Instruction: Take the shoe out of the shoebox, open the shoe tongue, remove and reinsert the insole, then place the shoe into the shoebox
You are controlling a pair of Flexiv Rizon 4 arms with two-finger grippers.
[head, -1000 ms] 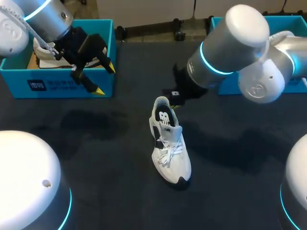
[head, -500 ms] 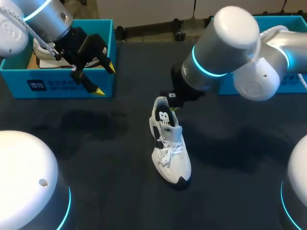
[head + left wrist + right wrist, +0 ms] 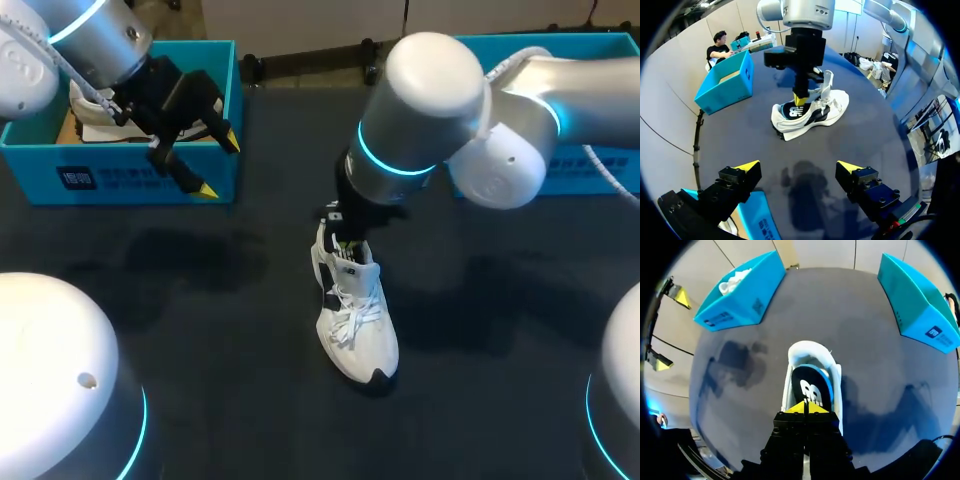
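1. Closed tight at the right hand [image 3: 805, 407]: yellow tips pressed into a single point, nothing visible between them. Poised nose-down over the heel end of the insole [image 3: 810, 386], right at the mouth of the shoe. Cannot tell whether touching it yet.
2. Probably narrowed like that to slip into the opening and catch the insole's heel edge for the removal step. A judgement only.
3. Raised off the laces and standing upright: the tongue [image 3: 827, 81]. Leaves the mouth wide and the printed heel patch of the insole exposed. Suggests tongue-opening done, insole not yet out.
4. Standing sole-down on the table [image 3: 200, 300], near its middle and outside both boxes: the shoe [image 3: 358, 325]. Long axis running from the far side toward the robot, heel away, toe nearest and turned slightly to the right. Puts the heel opening directly beneath the arm coming in from the right.
5. Spread wide and empty at the left hand [image 3: 217, 165], hanging above the front wall of the left shoebox [image 3: 120, 180], well apart from the shoe. Likely parked there to stay out of the way.
6. Something white lying inside that box. Right shoebox [image 3: 915, 295] toward the far right of the table, contents not visible.
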